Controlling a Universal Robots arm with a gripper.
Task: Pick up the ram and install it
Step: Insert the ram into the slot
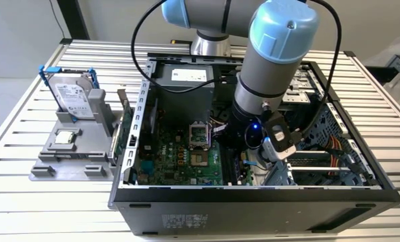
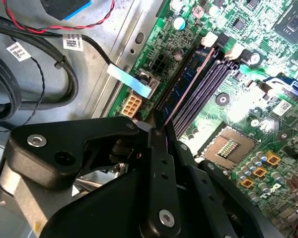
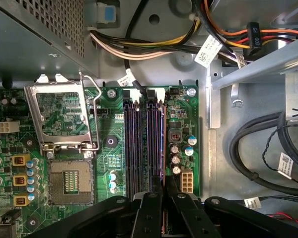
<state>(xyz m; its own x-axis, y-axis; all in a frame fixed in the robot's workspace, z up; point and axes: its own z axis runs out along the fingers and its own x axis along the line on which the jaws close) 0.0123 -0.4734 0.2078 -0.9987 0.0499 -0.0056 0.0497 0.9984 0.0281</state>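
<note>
- Exterior view: the grey-and-blue robot arm [image 1: 274, 60] reaches down into the open black computer case [image 1: 254, 201] on the slatted metal table [image 1: 25, 201]. Its black gripper [image 1: 244, 151] is low over the green motherboard [image 1: 180, 161], beside the memory slots. Well apart, toward the exterior view's left, a grey parts stand [image 1: 72, 151] holds a silver hard drive in a blue frame [image 1: 72, 98] and a small square silver chip [image 1: 65, 136].
- Second wrist view: the gripper [image 2: 159, 130] is clenched on the ram [image 2: 188, 82], a slim dark circuit-board stick with a bluish face. The stick stands on edge in the slot nearest the board's edge, running away from the fingers [image 2: 158, 148] alongside the empty dark slots [image 2: 206, 89].
- First wrist view: the gripper [image 3: 164, 191] pinches the stick's thin edge at the near end of the row of long black slots [image 3: 139, 144] (the open processor socket [image 3: 69, 181] lies beside them).
- Progress, as a judgement: the pick-up is done and the stick is lined up in its slot. Whether it is fully seated, with the end latches closed, cannot be told.
</note>
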